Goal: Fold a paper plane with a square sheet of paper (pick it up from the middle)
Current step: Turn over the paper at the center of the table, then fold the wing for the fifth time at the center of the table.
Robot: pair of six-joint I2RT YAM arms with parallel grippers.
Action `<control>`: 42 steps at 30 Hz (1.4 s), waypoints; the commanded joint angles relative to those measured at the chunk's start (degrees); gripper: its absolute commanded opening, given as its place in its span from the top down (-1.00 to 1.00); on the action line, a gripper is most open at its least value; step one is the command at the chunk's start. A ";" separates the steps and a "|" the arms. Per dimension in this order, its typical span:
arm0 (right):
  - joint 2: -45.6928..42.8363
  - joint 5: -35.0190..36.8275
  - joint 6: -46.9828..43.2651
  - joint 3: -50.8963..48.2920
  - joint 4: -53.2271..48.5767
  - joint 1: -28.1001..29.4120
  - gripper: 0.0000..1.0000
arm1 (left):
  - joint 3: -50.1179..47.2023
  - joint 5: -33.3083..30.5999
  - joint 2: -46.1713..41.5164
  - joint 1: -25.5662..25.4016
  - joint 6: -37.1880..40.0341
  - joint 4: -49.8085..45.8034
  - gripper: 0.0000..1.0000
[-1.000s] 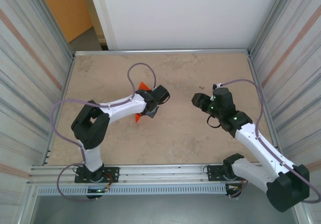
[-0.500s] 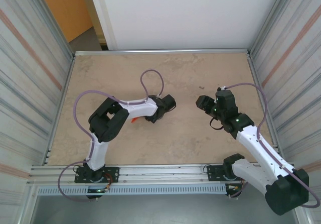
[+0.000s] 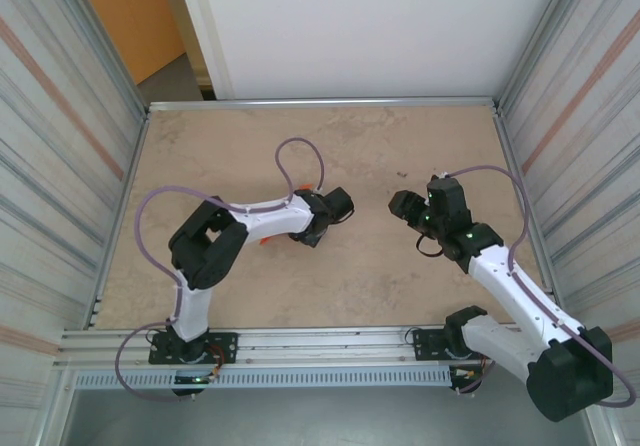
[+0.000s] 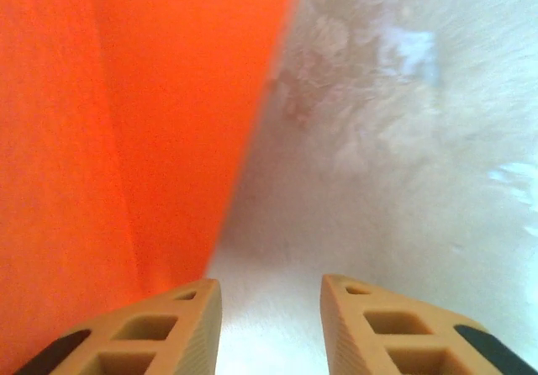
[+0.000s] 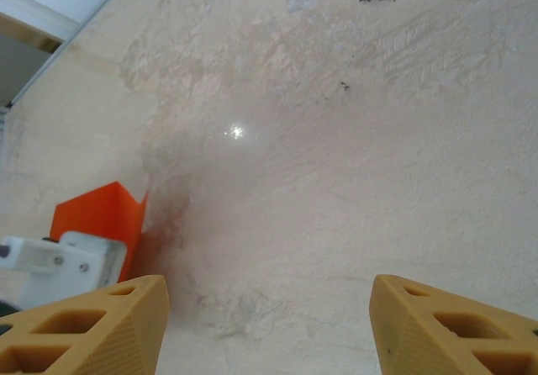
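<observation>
1. Since a second ago, the left arm has folded its elbow in and the left end effector (image 4: 271,295) has parted its jaws. The right arm has barely shifted.
2. Left end effector: open, with bare table (image 4: 403,182) between the jaws. The creased paper (image 4: 126,123) is just left of its left finger.
3. Right end effector (image 5: 269,287): wide open and empty over the table, with the paper (image 5: 97,215) ahead to its left.

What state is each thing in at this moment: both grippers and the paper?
left gripper: open, nothing between the jaws.
right gripper: open wide, empty.
square sheet of paper: creased along a fold, beside the left gripper, outside its jaws.
</observation>
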 commanded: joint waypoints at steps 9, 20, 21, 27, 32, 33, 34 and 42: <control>1.20 -0.72 2.71 -0.70 2.98 -0.38 -0.31 | -5.30 23.17 -12.82 -1.60 -7.70 3.17 0.01; 4.87 -3.55 2.94 -0.55 5.54 -0.20 -0.31 | -24.43 41.23 -28.93 7.45 -9.50 26.89 -0.34; 5.04 -3.70 2.94 -0.62 5.63 -0.21 -0.31 | -25.42 42.99 -29.18 9.65 -9.79 27.87 -0.35; 5.93 -3.97 3.48 -0.71 6.42 -0.02 -0.32 | -27.03 51.03 -25.01 21.08 -10.29 31.59 -0.30; 6.47 -4.02 3.84 -0.14 5.99 0.23 -0.33 | -24.10 50.38 -20.20 24.40 -8.89 31.72 -0.22; 6.59 -3.83 4.31 -0.09 5.98 0.16 -0.33 | -23.65 50.24 -19.15 24.72 -8.74 31.63 -0.22; 6.63 -3.77 5.04 -0.18 6.13 0.14 -0.34 | -23.41 50.69 -17.88 25.07 -8.72 32.11 -0.22; 10.93 -4.01 6.53 2.48 4.20 2.29 -0.36 | -23.63 52.33 -12.81 26.34 -11.18 33.87 -0.17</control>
